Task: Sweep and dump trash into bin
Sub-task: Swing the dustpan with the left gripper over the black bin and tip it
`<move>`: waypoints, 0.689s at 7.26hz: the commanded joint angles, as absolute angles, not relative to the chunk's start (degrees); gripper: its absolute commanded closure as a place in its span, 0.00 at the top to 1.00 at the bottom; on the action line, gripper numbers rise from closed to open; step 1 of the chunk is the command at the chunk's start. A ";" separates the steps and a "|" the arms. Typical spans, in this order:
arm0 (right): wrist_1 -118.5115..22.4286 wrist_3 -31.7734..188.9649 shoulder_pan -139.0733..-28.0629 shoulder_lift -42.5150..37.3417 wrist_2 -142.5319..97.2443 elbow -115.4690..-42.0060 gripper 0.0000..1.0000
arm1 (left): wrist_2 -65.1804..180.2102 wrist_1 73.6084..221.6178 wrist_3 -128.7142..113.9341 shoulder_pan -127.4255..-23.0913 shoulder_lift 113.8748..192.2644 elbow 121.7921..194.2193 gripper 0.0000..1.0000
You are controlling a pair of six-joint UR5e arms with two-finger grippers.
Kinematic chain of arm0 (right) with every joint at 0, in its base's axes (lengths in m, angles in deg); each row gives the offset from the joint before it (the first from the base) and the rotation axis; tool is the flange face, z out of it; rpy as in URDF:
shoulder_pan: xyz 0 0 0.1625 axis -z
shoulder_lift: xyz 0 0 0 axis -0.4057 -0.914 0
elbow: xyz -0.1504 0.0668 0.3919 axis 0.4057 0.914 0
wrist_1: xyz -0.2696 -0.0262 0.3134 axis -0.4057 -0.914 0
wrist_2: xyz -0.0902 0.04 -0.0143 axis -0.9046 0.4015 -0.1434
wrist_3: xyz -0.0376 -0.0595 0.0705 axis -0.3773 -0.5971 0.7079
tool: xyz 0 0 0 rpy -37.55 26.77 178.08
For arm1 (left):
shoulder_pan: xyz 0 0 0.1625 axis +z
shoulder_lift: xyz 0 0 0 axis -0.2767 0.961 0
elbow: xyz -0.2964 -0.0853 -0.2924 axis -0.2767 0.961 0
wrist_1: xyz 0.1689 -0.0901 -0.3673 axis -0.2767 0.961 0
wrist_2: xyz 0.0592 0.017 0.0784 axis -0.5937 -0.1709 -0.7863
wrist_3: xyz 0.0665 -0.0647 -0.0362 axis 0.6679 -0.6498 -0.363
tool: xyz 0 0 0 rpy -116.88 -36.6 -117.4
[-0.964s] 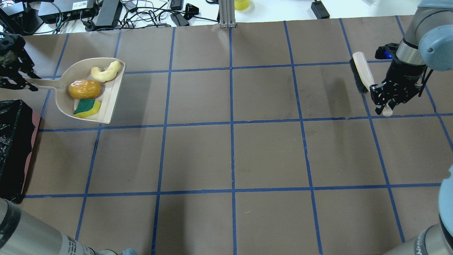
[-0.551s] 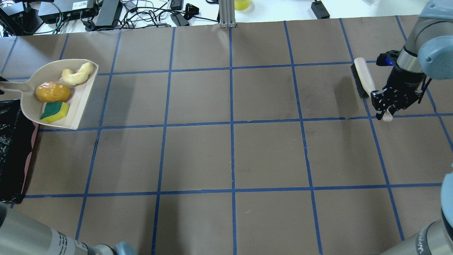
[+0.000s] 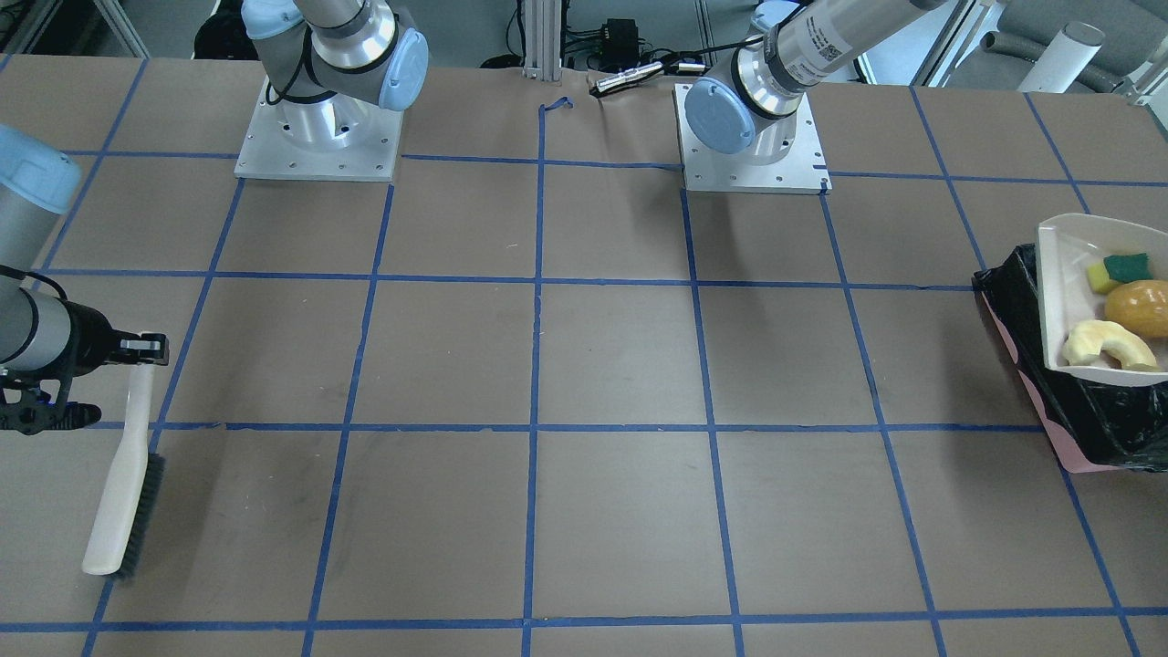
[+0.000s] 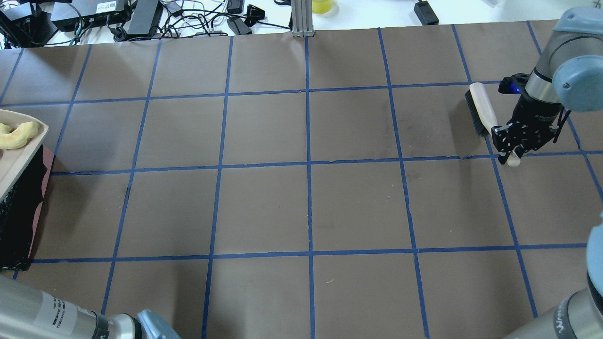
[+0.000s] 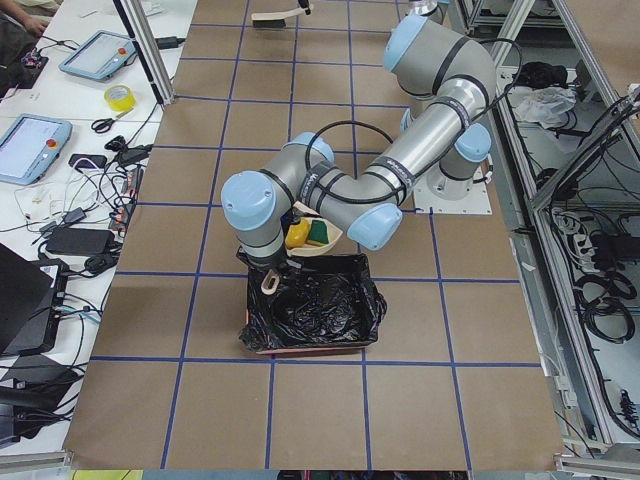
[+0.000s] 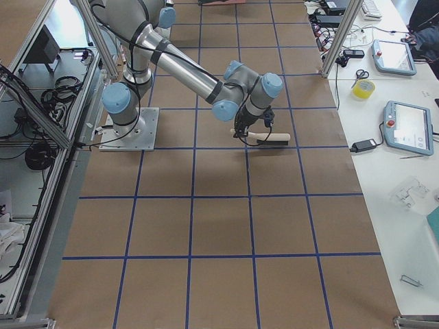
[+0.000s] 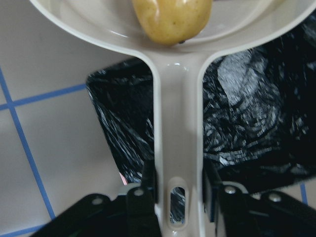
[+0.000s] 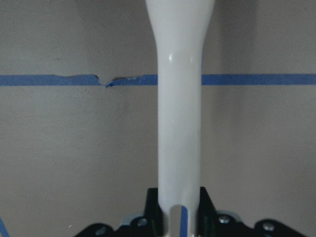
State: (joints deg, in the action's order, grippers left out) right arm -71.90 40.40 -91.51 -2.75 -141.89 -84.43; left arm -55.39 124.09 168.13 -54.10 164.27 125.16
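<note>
The beige dustpan (image 3: 1058, 274) hangs over the far end of the bin (image 3: 1095, 424), a pink-sided box lined with a black bag. In it lie the trash items: the yellow-green sponge (image 3: 1124, 271), the golden-brown lump (image 3: 1139, 308) and the pale crescent (image 3: 1104, 345). My left gripper (image 7: 177, 197) is shut on the dustpan handle (image 7: 177, 123), with the bag (image 7: 247, 123) below. In the overhead view only the pan's edge (image 4: 19, 155) and the crescent (image 4: 16, 134) show. My right gripper (image 4: 511, 141) is shut on the brush (image 4: 480, 106) at the far right.
Cables and electronics (image 4: 118, 14) and an aluminium post (image 4: 301, 19) line the table's far edge. The two arm bases (image 3: 319, 137) (image 3: 753, 137) stand on the robot's side. Brown paper with a blue tape grid (image 4: 308, 165) covers the table.
The dustpan with the trash has moved left, from above the table beside the bin to over the bin, mostly out of the overhead view. The right gripper and brush have barely shifted.
</note>
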 commanded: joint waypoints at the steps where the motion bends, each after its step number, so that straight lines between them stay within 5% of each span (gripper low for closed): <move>1: -72.02 40.39 -91.44 -2.39 -141.73 -84.44 0.00 | -56.04 119.87 180.59 -49.93 168.34 120.32 0.02; 3: -72.02 40.47 -91.44 -1.95 -141.73 -84.44 0.00 | -55.95 113.55 185.91 -48.67 171.70 119.68 0.00; 5: -72.80 40.39 -91.52 -1.86 -141.73 -84.44 0.27 | -57.26 112.55 193.62 -49.37 171.10 119.77 0.00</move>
State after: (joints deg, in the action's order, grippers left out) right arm -72.24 40.45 -91.45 -1.96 -141.69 -84.44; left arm -56.37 113.53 188.51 -49.04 171.31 119.79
